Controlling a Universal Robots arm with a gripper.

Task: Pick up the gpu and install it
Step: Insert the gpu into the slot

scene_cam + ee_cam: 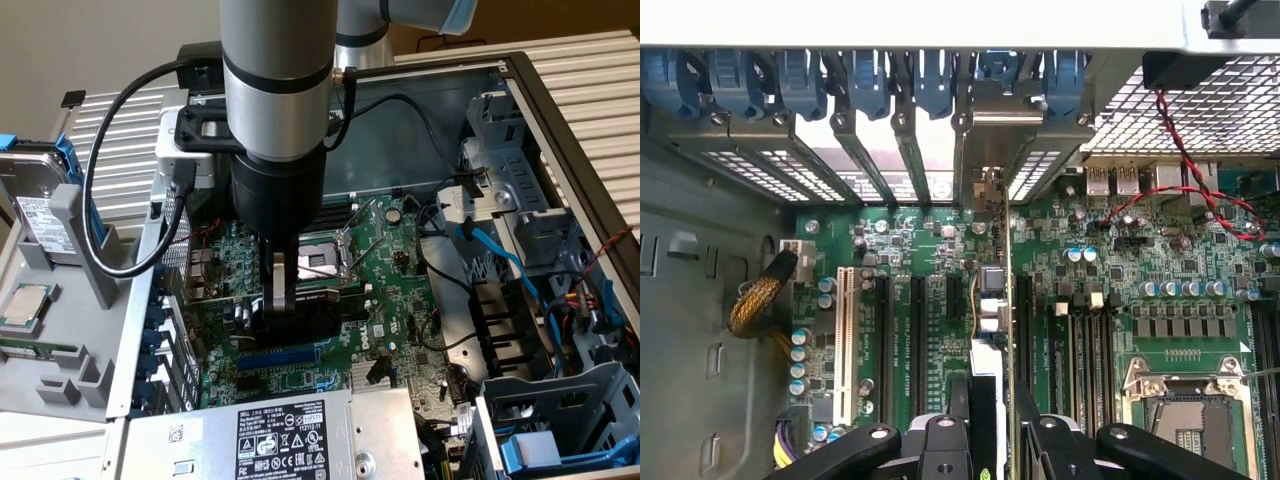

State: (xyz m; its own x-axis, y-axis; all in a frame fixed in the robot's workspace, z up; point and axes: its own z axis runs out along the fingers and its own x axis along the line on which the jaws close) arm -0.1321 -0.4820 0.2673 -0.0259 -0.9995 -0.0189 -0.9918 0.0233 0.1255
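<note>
Inside the open case: black two-finger gripper [992, 440] low over the large green motherboard [390, 290].
Grip: closed on the thin green gpu card [1002, 300], edge-on.
Axis: card runs from the fingers toward its silver bracket [990, 150] at the rear slot openings.

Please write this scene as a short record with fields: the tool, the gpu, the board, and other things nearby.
tool: low over the motherboard, inside the open computer case
gpu: held edge-on between the tool's fingers, standing upright over the expansion slots
gpu bracket: up against the rear slot openings of the case
CPU socket: empty, beside the tool
outside the case: hard drive and CPU chip on the grey tray
</note>
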